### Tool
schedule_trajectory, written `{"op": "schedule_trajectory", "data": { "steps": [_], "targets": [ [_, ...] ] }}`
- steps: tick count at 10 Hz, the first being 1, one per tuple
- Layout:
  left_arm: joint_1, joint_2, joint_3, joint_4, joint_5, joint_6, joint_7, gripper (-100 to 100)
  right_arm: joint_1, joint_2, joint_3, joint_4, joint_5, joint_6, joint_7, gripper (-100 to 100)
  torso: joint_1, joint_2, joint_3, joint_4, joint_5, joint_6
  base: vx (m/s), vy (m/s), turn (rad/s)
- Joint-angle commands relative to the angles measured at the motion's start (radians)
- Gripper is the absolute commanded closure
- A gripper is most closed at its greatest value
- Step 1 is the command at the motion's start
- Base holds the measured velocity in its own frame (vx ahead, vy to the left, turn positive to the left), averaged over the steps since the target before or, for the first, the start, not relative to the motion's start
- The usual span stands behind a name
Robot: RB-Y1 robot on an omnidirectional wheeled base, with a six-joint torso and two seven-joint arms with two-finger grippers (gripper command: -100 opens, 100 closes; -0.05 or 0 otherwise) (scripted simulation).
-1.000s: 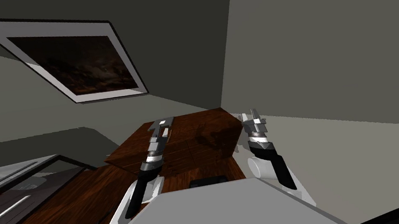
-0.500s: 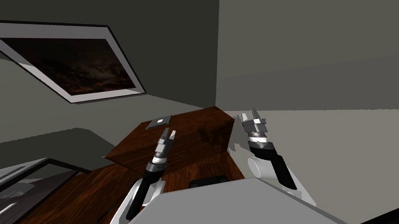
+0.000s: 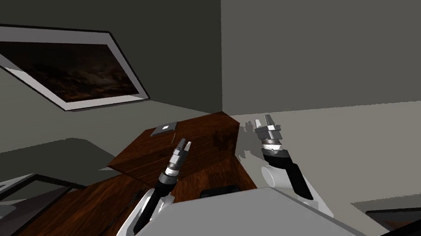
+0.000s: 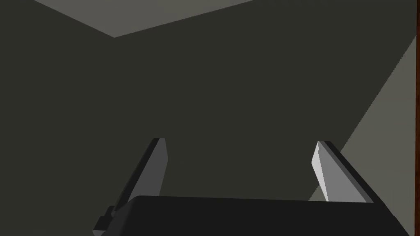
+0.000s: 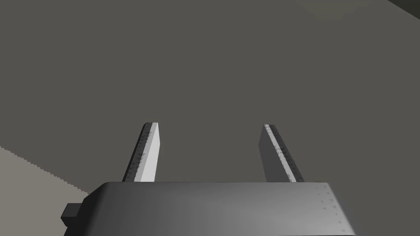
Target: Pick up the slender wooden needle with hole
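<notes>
L gripper (image 3: 185, 144), jaws spread, hangs over dark wood cabinet (image 3: 207, 140) near small grey plate (image 3: 163, 128); R gripper (image 3: 263, 120) spread too by wall (image 3: 335, 31); needle too small to place

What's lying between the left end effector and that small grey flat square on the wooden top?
Head view: bare wooden top between the left end effector and the grey flat square, save a faint thin streak too small to identify.
</notes>
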Motion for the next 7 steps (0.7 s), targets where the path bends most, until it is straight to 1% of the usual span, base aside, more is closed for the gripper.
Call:
{"op": "schedule_trajectory", "data": {
  "steps": [1, 2, 3, 4, 5, 6, 7],
  "targets": [
    [-0.001, 0.050, -0.050, 0.024, 0.010, -0.004, 0.022, -100, 0.000, 0.000, 0.000, 0.000, 0.000, 0.000, 0.000, 0, 0.000, 0.000, 0.000, 0.000, 0.000, 0.000, -0.101, -0.055, -0.164],
    [-0.001, 0.060, -0.053, 0.024, 0.010, -0.004, 0.022, -100, 0.000, 0.000, 0.000, 0.000, 0.000, 0.000, 0.000, 0, -0.001, 0.000, 0.000, 0.000, 0.000, 0.000, -0.097, -0.049, -0.090],
    [-0.004, 0.094, -0.100, 0.051, 0.020, -0.010, 0.043, -100, 0.000, 0.000, 0.000, 0.000, 0.000, 0.000, 0.000, 0, 0.000, 0.000, 0.000, 0.000, 0.000, 0.000, -0.108, -0.072, -0.188],
    [-0.004, 0.111, -0.100, 0.051, 0.020, -0.010, 0.043, -100, 0.000, 0.000, 0.000, 0.000, 0.000, 0.000, 0.000, 0, -0.001, 0.000, 0.000, 0.000, 0.000, 0.000, -0.081, -0.048, -0.095],
    [-0.009, 0.146, -0.146, 0.080, 0.031, -0.015, 0.066, -100, 0.000, 0.000, 0.000, 0.000, 0.000, 0.000, 0.000, 0, 0.000, -0.001, -0.001, 0.000, 0.000, 0.000, -0.083, -0.040, -0.198],
    [-0.009, 0.162, -0.149, 0.080, 0.031, -0.015, 0.066, -100, 0.000, 0.000, 0.000, 0.000, 0.000, 0.000, 0.000, 0, 0.001, -0.001, -0.001, 0.000, 0.000, 0.001, -0.065, -0.028, -0.106],
    [-0.015, 0.194, -0.195, 0.111, 0.043, -0.021, 0.090, -100, 0.000, 0.000, 0.000, 0.000, 0.000, 0.000, 0.000, 0, 0.002, -0.002, -0.001, 0.000, 0.000, 0.000, -0.055, -0.042, -0.200]
  ]
}}
